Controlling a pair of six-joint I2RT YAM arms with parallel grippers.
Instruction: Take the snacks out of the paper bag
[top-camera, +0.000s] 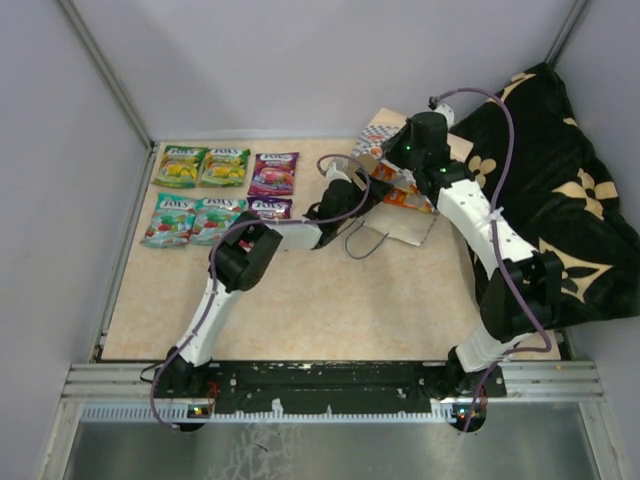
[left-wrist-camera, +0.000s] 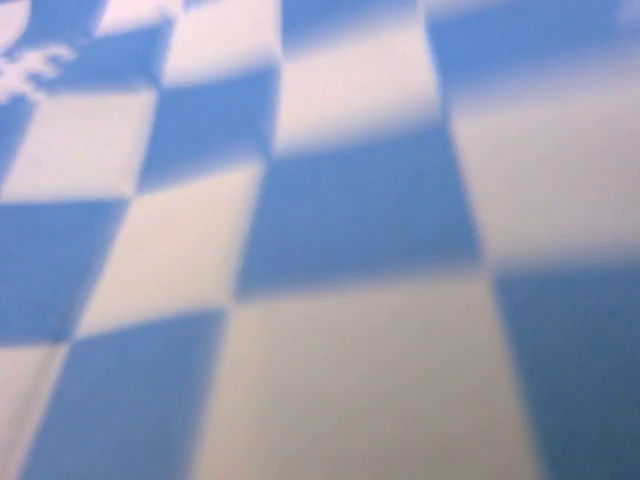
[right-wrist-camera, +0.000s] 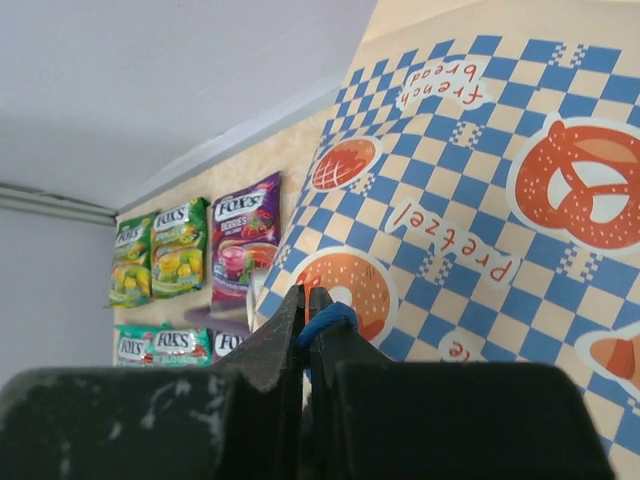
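Paper bag (top-camera: 398, 222) is held up at far-centre of table (top-camera: 330, 310), next to black cloth (top-camera: 560, 200) w/ tan flowers. R gripper (right-wrist-camera: 305, 300) is clenched on bag's blue cord handle (right-wrist-camera: 328, 322). L gripper (top-camera: 348, 182) is at bag's left edge; its cam shows only blurred blue-white checks, so can't tell if jaws are apart or closed. Six snacks (top-camera: 224, 167) sit outside the bag in two rows at far-left: green-yellow, purple, teal.
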